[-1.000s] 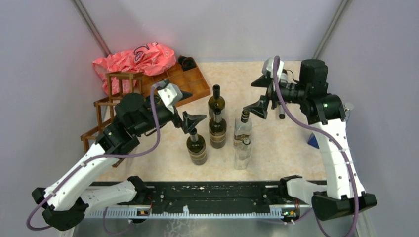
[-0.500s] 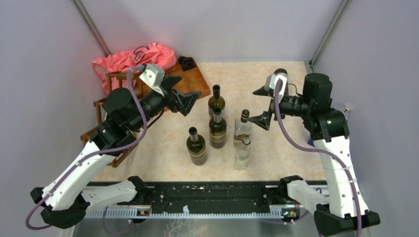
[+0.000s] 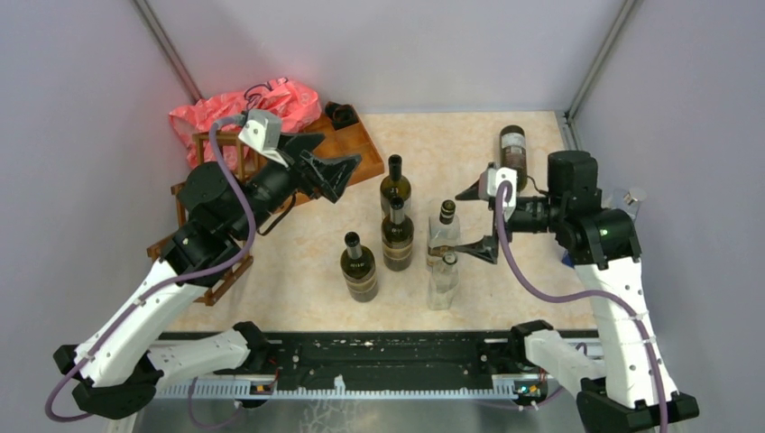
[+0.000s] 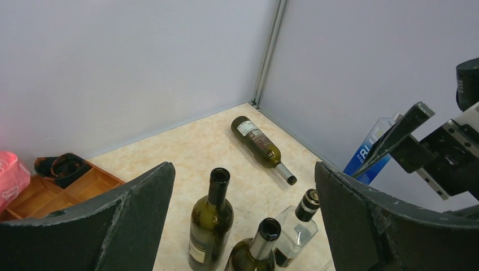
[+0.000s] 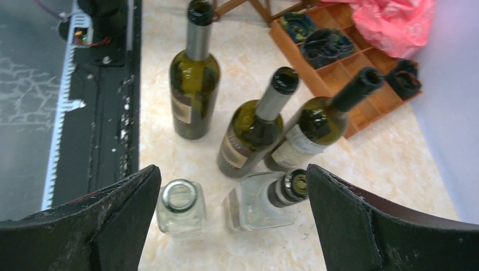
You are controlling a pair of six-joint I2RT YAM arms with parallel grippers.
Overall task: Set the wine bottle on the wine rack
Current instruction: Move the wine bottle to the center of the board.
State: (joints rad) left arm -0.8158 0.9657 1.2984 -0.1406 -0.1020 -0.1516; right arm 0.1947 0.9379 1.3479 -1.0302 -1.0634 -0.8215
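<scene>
Evidently reaching: right gripper (image 3: 476, 223), released, hovers by clear glass bottles (image 3: 397, 236), well apart from dark brown slatted wooden wine rack (image 3: 209, 138); left gripper (image 3: 332, 162), released, near rack. Next: clasp one neck.

The desk (image 3: 541, 271) is beige with faint marbling. At eleven o'clock are a pink-red bag (image 3: 235, 104) with dark print, an orange-brown tray (image 3: 347, 144) and the dark brown wine rack (image 3: 198, 144). The central green bottles (image 3: 396, 236) are dark, the clear bottles (image 3: 441, 280) colourless. At one o'clock, the lying bottle (image 4: 257, 140) has a label that seems white and maroon.
</scene>
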